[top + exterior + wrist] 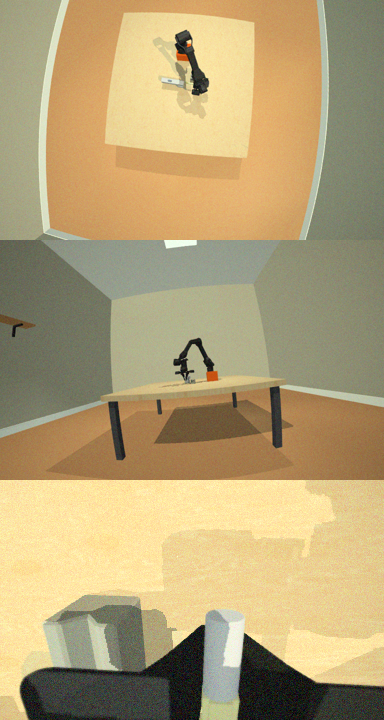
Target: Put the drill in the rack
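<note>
My gripper (193,84) (185,380) (217,633) is shut on the drill. The drill (223,645) shows in the wrist view as a light grey cylinder with a pale yellow-green part below it, between the black fingers. In the top view a thin yellow-green length of the drill (189,83) shows left of the fingers. A long pale grey holder (175,82) with a dark oval on top lies farther left; I cannot tell whether the drill's end is clear of it. A grey grooved block (95,645) (193,381), apparently the rack, stands beside the gripper, partly hidden by a finger. The key's position is unclear.
The orange base block (182,56) (212,376) stands behind the holder, under the arm. The arm's forearm passes over the grooved block in the top view. The wooden table (158,124) (240,385) reaches well beyond these things, and its edges are far from the gripper.
</note>
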Robot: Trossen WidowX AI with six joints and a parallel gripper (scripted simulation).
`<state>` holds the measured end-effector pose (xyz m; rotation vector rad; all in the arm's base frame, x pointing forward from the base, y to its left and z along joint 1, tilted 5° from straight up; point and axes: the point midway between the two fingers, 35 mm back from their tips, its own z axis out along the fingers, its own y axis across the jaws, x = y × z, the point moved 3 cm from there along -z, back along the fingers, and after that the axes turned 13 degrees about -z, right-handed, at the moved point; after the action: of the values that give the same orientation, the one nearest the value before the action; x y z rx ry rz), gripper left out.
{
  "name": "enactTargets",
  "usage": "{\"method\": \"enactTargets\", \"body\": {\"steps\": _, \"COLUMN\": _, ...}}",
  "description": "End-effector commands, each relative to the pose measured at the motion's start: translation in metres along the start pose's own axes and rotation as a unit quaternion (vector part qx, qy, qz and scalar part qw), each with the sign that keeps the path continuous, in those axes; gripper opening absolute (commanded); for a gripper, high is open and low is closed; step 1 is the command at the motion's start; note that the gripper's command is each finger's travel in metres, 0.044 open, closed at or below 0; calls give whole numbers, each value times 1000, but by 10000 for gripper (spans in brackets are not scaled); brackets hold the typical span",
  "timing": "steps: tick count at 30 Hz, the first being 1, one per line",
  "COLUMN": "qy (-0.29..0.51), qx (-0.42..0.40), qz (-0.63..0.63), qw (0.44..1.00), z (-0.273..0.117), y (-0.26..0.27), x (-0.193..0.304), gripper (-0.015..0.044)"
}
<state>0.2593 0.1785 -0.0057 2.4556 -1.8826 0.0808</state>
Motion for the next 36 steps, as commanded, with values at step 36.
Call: {"method": "enactTargets", "body": {"steps": 36, "qy": -2, "qx": 2, "qz": 0, "qw": 1000, "z": -15, "y": -2, "x": -1, "gripper": 0}}
